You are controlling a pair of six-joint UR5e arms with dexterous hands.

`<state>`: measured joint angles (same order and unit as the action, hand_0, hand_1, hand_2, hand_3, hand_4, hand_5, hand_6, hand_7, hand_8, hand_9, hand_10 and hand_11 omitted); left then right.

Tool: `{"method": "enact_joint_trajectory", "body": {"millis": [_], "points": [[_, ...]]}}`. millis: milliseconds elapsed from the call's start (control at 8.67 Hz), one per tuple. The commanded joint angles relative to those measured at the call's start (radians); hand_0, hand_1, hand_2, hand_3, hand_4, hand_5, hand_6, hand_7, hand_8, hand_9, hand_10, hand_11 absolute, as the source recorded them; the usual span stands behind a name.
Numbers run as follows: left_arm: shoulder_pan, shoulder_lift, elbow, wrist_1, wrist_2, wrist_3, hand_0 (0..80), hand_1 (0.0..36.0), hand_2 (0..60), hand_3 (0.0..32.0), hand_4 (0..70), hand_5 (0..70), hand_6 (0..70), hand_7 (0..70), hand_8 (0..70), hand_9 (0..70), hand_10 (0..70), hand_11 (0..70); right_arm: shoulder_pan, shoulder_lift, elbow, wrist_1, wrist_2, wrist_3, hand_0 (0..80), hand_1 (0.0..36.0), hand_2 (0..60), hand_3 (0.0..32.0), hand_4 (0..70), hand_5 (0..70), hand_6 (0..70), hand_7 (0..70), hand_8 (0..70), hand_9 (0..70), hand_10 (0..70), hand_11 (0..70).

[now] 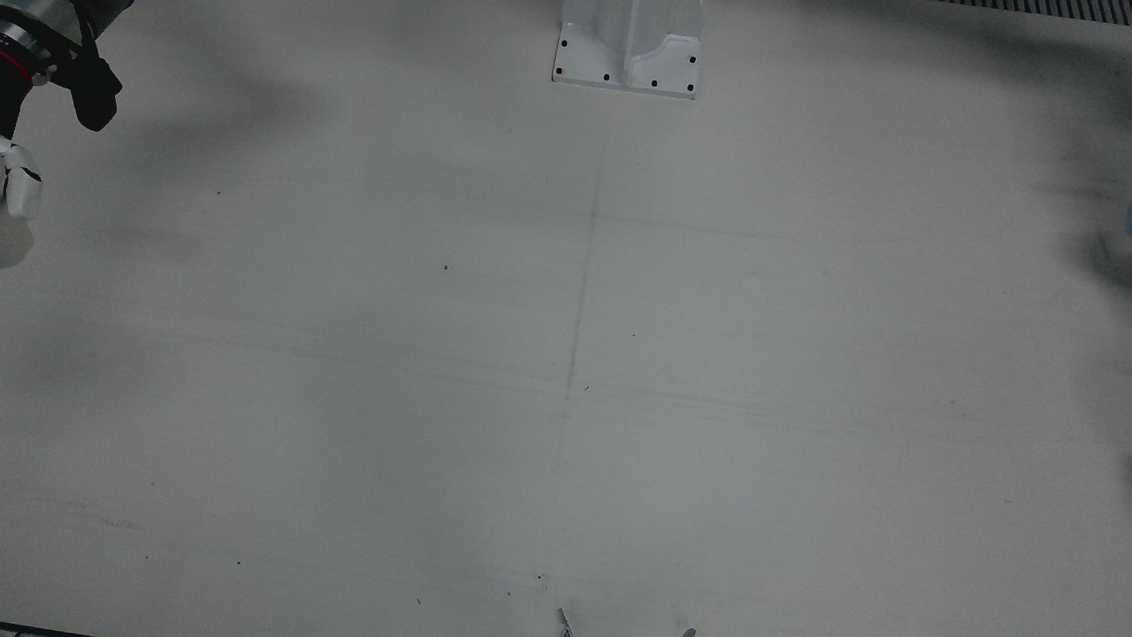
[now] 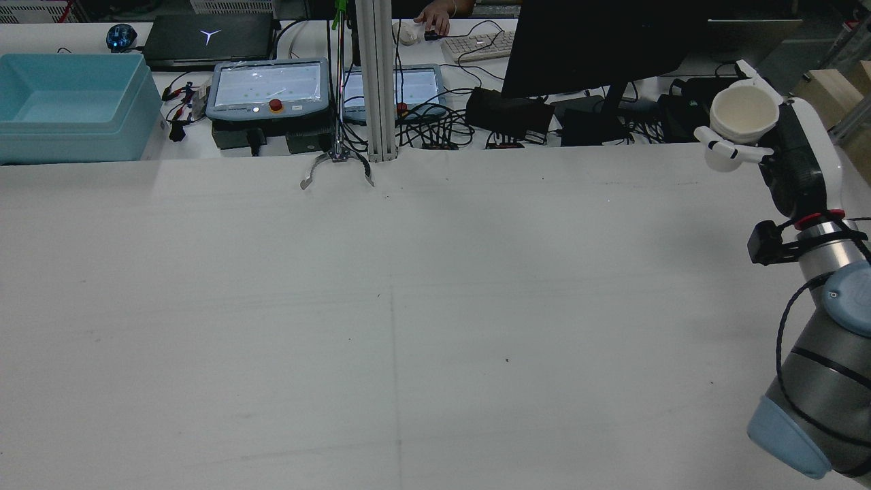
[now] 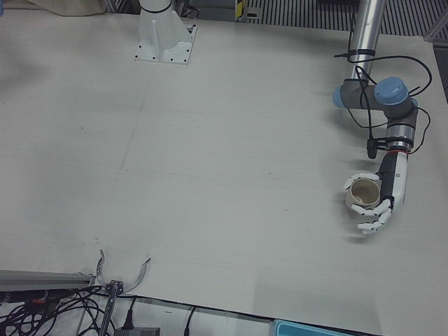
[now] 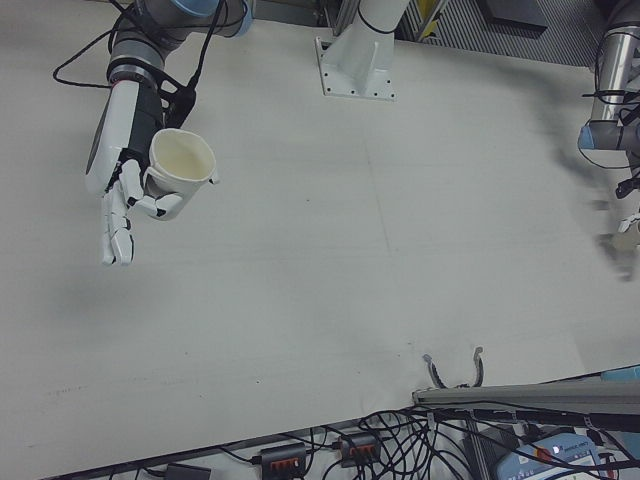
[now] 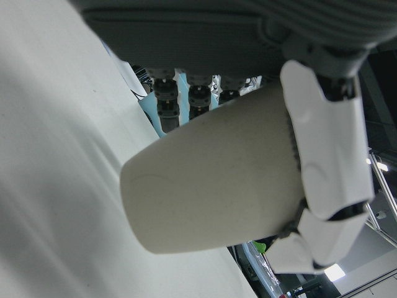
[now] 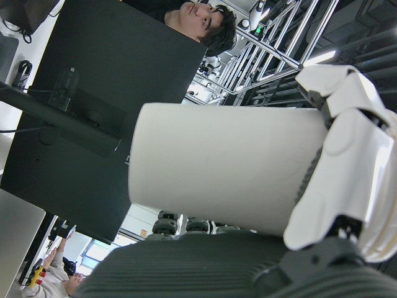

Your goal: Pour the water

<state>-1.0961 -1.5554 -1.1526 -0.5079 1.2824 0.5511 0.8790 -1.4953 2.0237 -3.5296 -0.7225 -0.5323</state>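
Cup in my right hand: a white paper cup point(image 4: 180, 160), upright, mouth open to above; inside I see no water, only the pale wall.
Right hand point(image 4: 128, 195): my fingers point(image 6: 338, 167) are clamped around the side of this cup; the lower fingers hang straight and free under it. It is above the surface, not touching it, at the far right edge in the rear view.
Cup in my left hand: a second paper cup point(image 3: 364, 193), beige, also upright with the mouth open.
Left hand point(image 3: 381, 199): my fingers point(image 5: 325, 155) are closed around its wall, on both sides. It is near the edge of the surface, well apart from the other cup.
Surface point(image 2: 408, 306): white, with a thin dark seam line along the middle.
Behind the surface: a light blue bin point(image 2: 71, 102), two teach pendants point(image 2: 269, 88), a black monitor point(image 2: 599, 41).
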Motion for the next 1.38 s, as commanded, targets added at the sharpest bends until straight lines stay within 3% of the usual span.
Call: {"method": "enact_joint_trajectory", "body": {"millis": [0, 577, 692, 808, 923, 1038, 1269], "points": [[0.016, -0.002, 0.027, -0.012, 0.0, 0.018, 55.0, 36.0, 60.0, 0.0, 43.6, 67.2, 18.4, 33.0, 16.3, 25.7, 13.0, 21.4, -0.002, 0.001, 0.0, 0.0, 0.0, 0.0, 47.0, 19.0, 34.4, 0.0, 13.9, 66.5, 6.2, 11.0, 2.8, 6.5, 4.4, 7.8], [0.03, -0.009, 0.057, -0.018, 0.015, 0.029, 54.6, 36.0, 60.0, 0.0, 43.1, 66.6, 18.3, 32.9, 16.5, 26.0, 13.3, 21.7, 0.0, 0.006, 0.001, 0.0, 0.0, 0.0, 47.1, 19.0, 33.8, 0.0, 13.7, 66.0, 6.2, 11.0, 2.7, 6.5, 4.4, 7.7], [0.08, -0.012, 0.068, -0.018, 0.02, 0.02, 55.2, 36.0, 60.0, 0.0, 42.8, 64.2, 17.5, 32.3, 15.7, 25.1, 13.0, 21.2, -0.002, 0.006, 0.001, 0.0, 0.0, 0.0, 47.1, 18.8, 33.4, 0.0, 13.5, 65.8, 6.2, 11.1, 2.7, 6.4, 4.3, 7.6], [0.102, -0.008, 0.068, -0.027, 0.017, 0.016, 57.5, 26.6, 32.9, 0.0, 31.1, 39.6, 10.6, 19.5, 5.8, 10.7, 10.2, 17.1, -0.002, 0.007, 0.003, 0.0, 0.0, 0.0, 47.2, 18.7, 32.8, 0.0, 13.3, 65.6, 6.1, 10.8, 2.7, 6.4, 4.3, 7.6], [0.101, 0.0, 0.065, -0.053, 0.014, 0.013, 56.6, 19.1, 1.6, 0.0, 17.3, 15.9, 4.3, 7.1, 0.0, 0.3, 7.6, 13.3, 0.0, 0.007, 0.003, 0.0, 0.0, 0.0, 47.1, 18.8, 32.9, 0.0, 13.4, 65.6, 6.1, 10.9, 2.7, 6.4, 4.3, 7.6], [0.101, 0.001, 0.065, -0.06, 0.009, -0.022, 55.8, 16.4, 0.0, 0.0, 11.8, 4.6, 1.2, 2.0, 0.0, 0.0, 5.2, 9.8, 0.0, 0.007, 0.003, 0.0, 0.0, 0.0, 47.2, 18.9, 33.0, 0.0, 13.3, 65.7, 6.1, 10.9, 2.6, 6.3, 4.3, 7.6], [0.094, 0.003, 0.057, -0.04, 0.008, -0.071, 56.5, 17.0, 0.0, 0.0, 10.3, 4.5, 0.4, 1.6, 0.0, 0.0, 4.8, 9.4, 0.0, 0.007, 0.003, 0.0, 0.0, 0.0, 47.2, 18.8, 32.5, 0.0, 13.4, 65.5, 6.1, 10.7, 2.7, 6.4, 4.3, 7.6]]}}
